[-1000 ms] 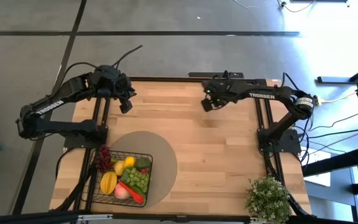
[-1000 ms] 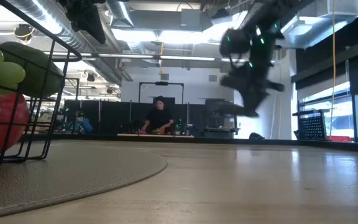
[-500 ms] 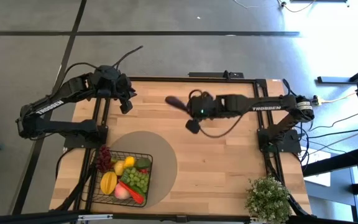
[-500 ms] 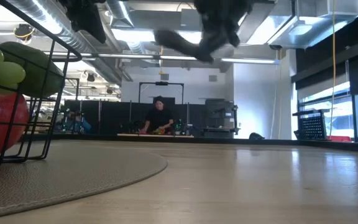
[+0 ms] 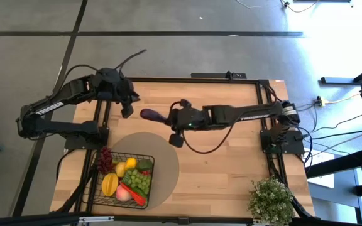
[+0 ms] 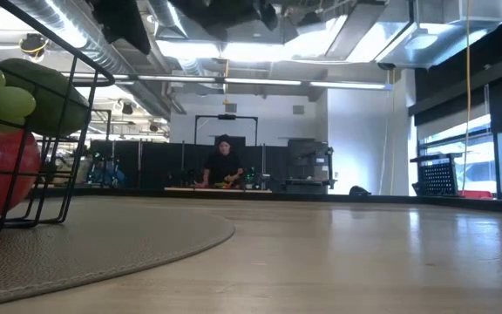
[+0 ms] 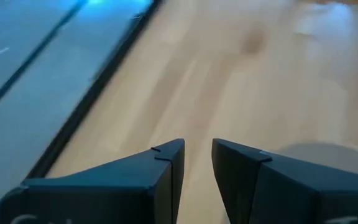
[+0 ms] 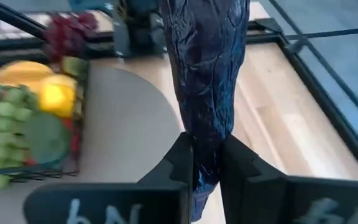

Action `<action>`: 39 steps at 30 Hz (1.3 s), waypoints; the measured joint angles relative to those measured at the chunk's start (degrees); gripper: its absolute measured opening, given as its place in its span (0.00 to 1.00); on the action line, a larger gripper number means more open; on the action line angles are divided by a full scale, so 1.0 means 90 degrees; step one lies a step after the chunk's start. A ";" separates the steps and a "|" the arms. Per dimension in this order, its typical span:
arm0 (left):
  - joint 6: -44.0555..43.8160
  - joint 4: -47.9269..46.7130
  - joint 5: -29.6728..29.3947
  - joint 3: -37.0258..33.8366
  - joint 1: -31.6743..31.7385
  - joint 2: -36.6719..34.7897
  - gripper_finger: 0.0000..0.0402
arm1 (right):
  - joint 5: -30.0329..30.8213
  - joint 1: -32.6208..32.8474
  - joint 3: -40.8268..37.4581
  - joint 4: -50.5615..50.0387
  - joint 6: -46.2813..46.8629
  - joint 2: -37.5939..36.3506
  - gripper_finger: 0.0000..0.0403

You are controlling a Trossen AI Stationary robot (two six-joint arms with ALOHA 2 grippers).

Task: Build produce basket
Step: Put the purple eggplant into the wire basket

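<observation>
The black wire basket [image 5: 152, 168] sits on the round tan mat near the table's near left edge. It holds grapes, yellow fruits, a peach and a red chili. In the low view its wire wall [image 6: 66, 131] stands at the left. My right gripper [image 5: 164, 118] reaches over the table's middle, beyond the mat, shut on a dark purple eggplant [image 5: 149, 115]. My left gripper [image 5: 128, 108] hovers over the table's far left part, its fingers [image 7: 166, 168] a narrow gap apart and touching nothing. My right gripper [image 8: 207, 165] pinches the eggplant's narrower end [image 8: 207, 140] between its two fingers [image 8: 180, 158]. It comes slanting down from the table's right, with the fingers along the eggplant. The thicker end [image 8: 204, 50] sticks out past the fingertips toward the table's left. The eggplant is lifted clear.
The tan mat [image 5: 167, 157] reaches beyond the basket toward the table's middle. A bushy potted plant [image 5: 271, 199] stands at the near right corner. Bare wood [image 5: 225, 157] lies between them. A person [image 6: 223, 166] sits at a desk far behind the table.
My right arm has swung from the table's far right part toward its left and slightly nearer. It has carried the eggplant above the table to a spot just beyond the mat. The gripper has turned so that the eggplant points left.
</observation>
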 joint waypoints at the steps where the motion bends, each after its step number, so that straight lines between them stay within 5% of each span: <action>1: 0.0135 0.0000 0.0231 0.0000 -0.0038 0.0000 0.18 | 0.0092 0.0007 0.0077 -0.0091 -0.0066 0.0076 0.08; 8: 0.1112 -0.0004 0.1631 0.0002 -0.0407 -0.0058 0.18 | 0.0984 0.0027 0.0149 -0.0280 -0.0374 0.0253 0.08; 39: 0.0129 0.0039 0.1405 0.0002 -0.0647 -0.0114 0.18 | 0.0961 -0.0005 0.0151 -0.0460 -0.0237 0.0261 0.08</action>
